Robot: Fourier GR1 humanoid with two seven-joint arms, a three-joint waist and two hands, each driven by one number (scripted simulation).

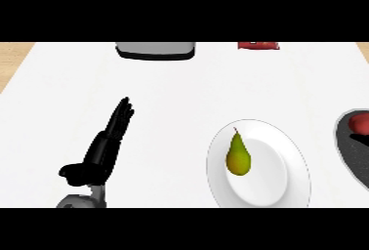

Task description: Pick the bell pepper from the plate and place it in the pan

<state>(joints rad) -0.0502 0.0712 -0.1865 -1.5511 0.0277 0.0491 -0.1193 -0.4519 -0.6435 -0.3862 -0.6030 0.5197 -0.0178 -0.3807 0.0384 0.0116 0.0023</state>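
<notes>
On the white bench, a round white plate carries a green-yellow pear, lying with its long axis running away from the robot, its thin stem end toward the far edge and its broad end nearer. At the right edge, a dark pan holds a red rounded thing, apparently the bell pepper, only partly in view. The left hand rests left of the plate, fingers straight, held together and holding nothing. At the far edge are a grey-and-black appliance and a red item.
</notes>
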